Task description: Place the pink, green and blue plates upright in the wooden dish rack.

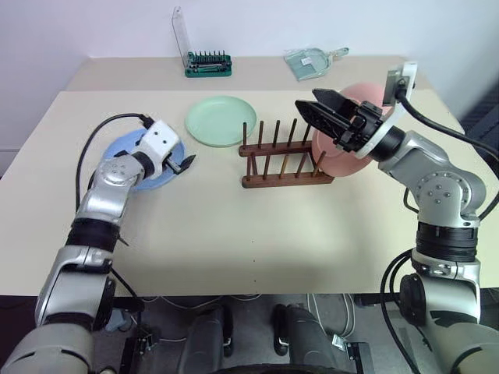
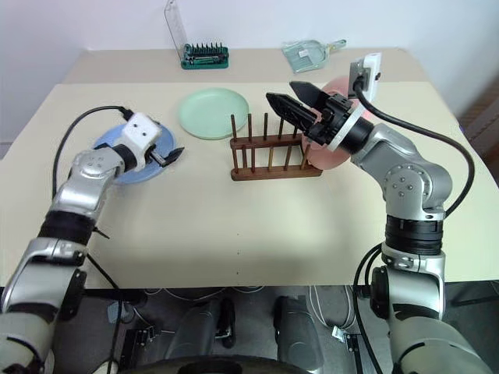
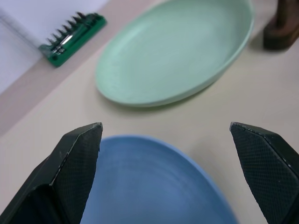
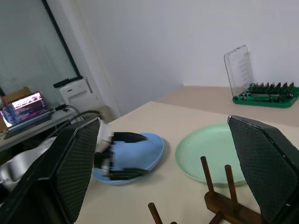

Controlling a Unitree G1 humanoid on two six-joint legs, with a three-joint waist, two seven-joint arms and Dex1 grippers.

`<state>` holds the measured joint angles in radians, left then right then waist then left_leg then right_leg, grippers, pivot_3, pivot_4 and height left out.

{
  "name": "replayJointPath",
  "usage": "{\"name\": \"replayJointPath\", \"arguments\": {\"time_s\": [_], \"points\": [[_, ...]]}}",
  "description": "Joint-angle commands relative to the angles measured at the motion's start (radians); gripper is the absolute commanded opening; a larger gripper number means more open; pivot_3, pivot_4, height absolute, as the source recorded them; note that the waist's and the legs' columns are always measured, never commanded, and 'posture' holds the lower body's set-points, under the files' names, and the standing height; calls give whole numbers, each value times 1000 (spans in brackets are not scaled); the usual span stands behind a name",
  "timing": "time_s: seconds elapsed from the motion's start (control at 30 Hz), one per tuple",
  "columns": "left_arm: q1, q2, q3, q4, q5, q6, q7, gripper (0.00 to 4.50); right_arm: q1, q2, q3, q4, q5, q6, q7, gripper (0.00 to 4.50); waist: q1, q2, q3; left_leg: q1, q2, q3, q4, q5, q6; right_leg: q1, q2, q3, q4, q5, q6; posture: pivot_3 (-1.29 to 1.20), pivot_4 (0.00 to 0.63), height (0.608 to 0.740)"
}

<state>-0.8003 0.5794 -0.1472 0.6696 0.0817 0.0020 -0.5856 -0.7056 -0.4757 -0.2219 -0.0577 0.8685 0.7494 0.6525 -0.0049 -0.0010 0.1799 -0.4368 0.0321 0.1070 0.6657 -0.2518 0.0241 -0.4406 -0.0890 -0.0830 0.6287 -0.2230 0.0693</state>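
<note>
The blue plate [image 1: 132, 160] lies flat at the table's left, and my left gripper [image 1: 187, 164] hovers open just over its right rim; in the left wrist view the fingers [image 3: 77, 163] stand wide apart above the blue plate [image 3: 154, 186]. Behind it, near the table's middle, the green plate [image 1: 221, 120] lies flat. The wooden dish rack [image 1: 284, 160] stands at centre right. At the rack's right end the pink plate [image 1: 343, 156] stands on edge. My right gripper [image 1: 306, 97] hangs open and empty in front of that plate, above the rack.
A green holder of screwdriver bits [image 1: 207, 64] with a raised clear lid stands on the far table. A clear scoop-like thing [image 1: 312, 61] lies to its right. A black cable [image 1: 101, 132] loops over the table beside my left arm.
</note>
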Motion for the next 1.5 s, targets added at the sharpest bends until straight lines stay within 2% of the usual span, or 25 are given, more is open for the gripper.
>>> {"name": "replayJointPath", "arguments": {"time_s": [0.03, 0.27, 0.53, 0.73, 0.83, 0.87, 1.5], "points": [[-131, -36, -30, 200, 65, -114, 19, 4491, 15, 3, -31, -62, 19, -8, -16, 4500, -2, 0, 0, -2, 0, 0, 0, 0, 0, -2, 0, 0, 0, 0, 0, 0, 150, 740], [-300, -136, -73, 480, 136, -261, 18, 4491, 55, 5, -53, -107, 36, 0, -58, 4500, -3, -1, 1, -5, 0, 1, 1, 0, 0, -4, 0, -1, 0, 1, 1, 0, 150, 740], [-346, -187, -81, 587, 183, -268, 34, 4491, 93, 3, -72, -157, 59, 10, -106, 4500, -7, -1, 1, -4, 0, 0, 2, 0, 0, -4, 0, -1, 1, 1, 1, 0, 150, 740], [-341, -187, -64, 610, 186, -281, 48, 1794, 107, -8, -86, -177, 76, 17, -132, 4500, -6, -1, 1, -4, 0, -1, 3, 0, 0, -4, 0, -1, 2, 1, 2, 0, 150, 740], [-341, -186, -60, 615, 188, -281, 58, 216, 113, -10, -88, -183, 82, 18, -138, 4500, -6, -1, 1, -4, 0, -1, 3, 0, 0, -4, 0, -1, 2, 1, 1, 0, 150, 740], [-340, -186, -57, 617, 188, -278, 63, 48, 116, -10, -88, -185, 83, 18, -140, 4500, -6, -2, 1, -4, 0, -1, 3, 0, 0, -4, 0, -1, 2, 1, 1, 0, 150, 740], [-357, -170, -41, 576, 194, -298, 214, 48, 118, 0, -72, -150, 73, -2, -119, 4500, -6, -2, 1, -4, 0, -1, 3, 0, 0, -3, 0, -1, 2, 1, 2, 0, 150, 740]]}}
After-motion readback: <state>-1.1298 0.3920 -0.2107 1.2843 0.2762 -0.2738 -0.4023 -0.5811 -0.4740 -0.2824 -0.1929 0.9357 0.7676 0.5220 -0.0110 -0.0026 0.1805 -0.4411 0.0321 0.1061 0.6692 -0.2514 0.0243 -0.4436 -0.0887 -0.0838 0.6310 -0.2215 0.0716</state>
